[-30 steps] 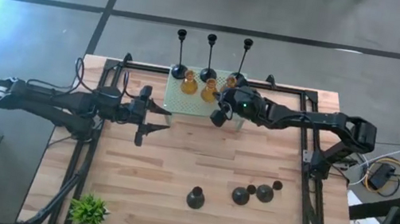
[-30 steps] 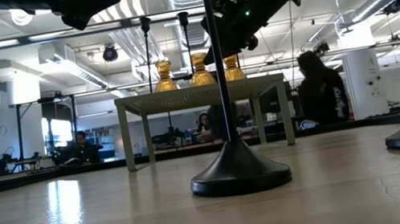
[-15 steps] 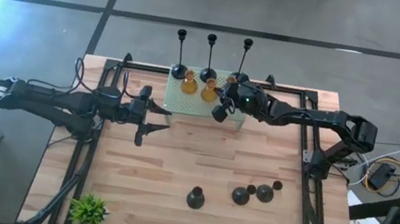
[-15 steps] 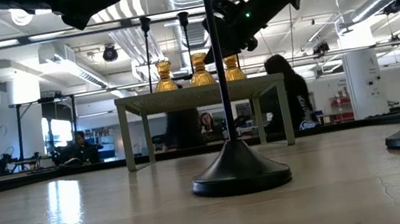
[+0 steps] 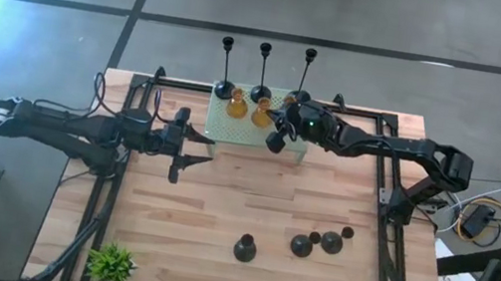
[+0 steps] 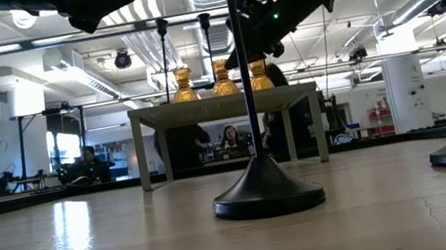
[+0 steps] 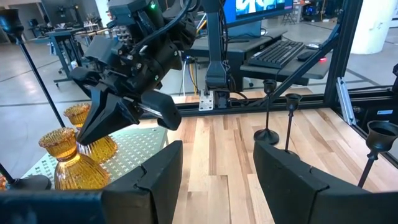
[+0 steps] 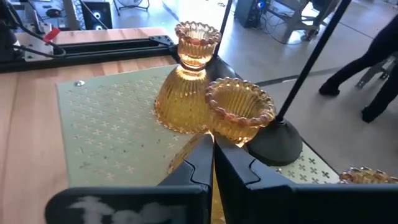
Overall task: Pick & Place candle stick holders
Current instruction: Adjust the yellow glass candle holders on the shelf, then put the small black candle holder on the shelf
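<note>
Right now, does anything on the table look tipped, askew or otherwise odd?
Nothing toppled or broken. Only the ribbed amber glass holder at the right gripper crowds its amber neighbour on the mint-green perforated stand; left gripper waits aside.

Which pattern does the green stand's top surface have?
The mint-green stand has rows of small cross-shaped perforations, seen best in the right wrist view.

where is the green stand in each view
High view: the stand sits at the table's far edge, centre, right gripper above it.
Low view: it stands mid-picture, three amber holders on top.
Left wrist view: its perforated top shows past the fingers.
Right wrist view: its top fills the picture.
Shared landmark: the amber holders.
</note>
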`<state>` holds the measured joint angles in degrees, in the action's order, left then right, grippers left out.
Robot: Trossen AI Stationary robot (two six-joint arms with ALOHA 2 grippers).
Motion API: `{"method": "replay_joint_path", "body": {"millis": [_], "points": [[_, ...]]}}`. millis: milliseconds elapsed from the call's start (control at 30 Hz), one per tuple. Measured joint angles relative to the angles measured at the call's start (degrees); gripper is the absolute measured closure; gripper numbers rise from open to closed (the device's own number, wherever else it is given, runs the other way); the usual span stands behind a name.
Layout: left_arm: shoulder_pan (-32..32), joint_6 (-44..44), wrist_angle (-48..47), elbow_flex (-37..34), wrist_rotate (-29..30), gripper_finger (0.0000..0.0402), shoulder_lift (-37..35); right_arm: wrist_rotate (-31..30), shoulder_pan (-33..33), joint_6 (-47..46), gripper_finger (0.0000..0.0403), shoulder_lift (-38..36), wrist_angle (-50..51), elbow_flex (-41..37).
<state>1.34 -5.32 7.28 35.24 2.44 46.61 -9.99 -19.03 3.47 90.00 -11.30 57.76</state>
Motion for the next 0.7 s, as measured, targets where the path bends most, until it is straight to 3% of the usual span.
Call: {"method": "replay_joint_path", "body": {"millis": [367, 700], "points": [[0.04, -0.24, -0.14, -0.02, 0.0, 0.02, 0.0, 4.51, 4.77, -2.13, 0.0395, -6.08, 2.93, -0.02], [0.02, -0.24, 0.12, -0.02, 0.0, 0.02, 0.0, -0.99, 15.75, -3.35, 0.0395, -20.79, 22.45, -0.04]]}}
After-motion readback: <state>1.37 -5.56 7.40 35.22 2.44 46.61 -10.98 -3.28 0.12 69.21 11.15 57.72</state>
